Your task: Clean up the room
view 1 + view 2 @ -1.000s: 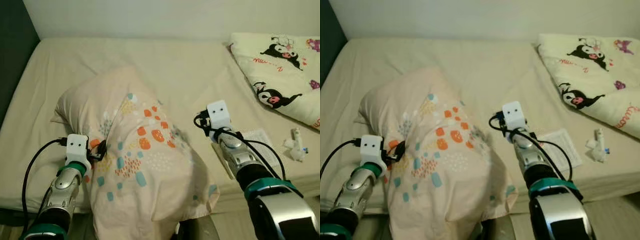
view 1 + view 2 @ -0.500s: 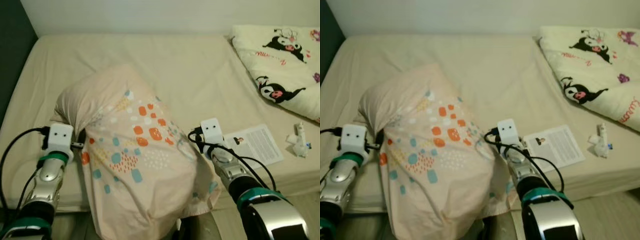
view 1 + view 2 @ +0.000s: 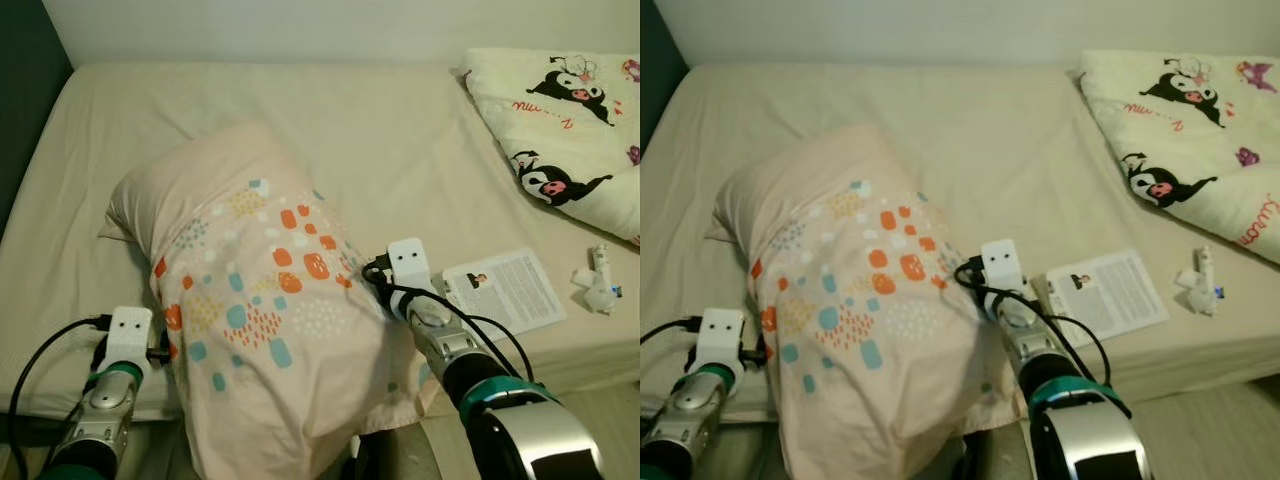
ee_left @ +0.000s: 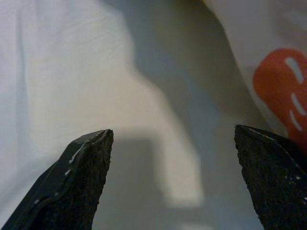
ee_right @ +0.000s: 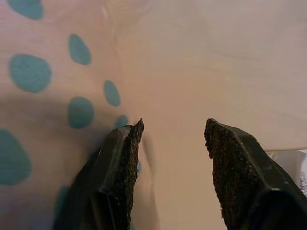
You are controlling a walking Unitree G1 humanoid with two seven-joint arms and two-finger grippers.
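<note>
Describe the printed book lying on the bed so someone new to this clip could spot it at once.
On the beige bed, look at the near edge on the robot's right, below the cartoon-print blanket. The book lies flat beside the right gripper. Unlike the small crumpled white thing next to it, it carries lines of text.

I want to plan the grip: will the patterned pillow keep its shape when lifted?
Probably not. The pillow droops over the bed edge, so it seems soft and floppy. It looks puffy, likely light for its size. Its loose cover may slide.
</note>
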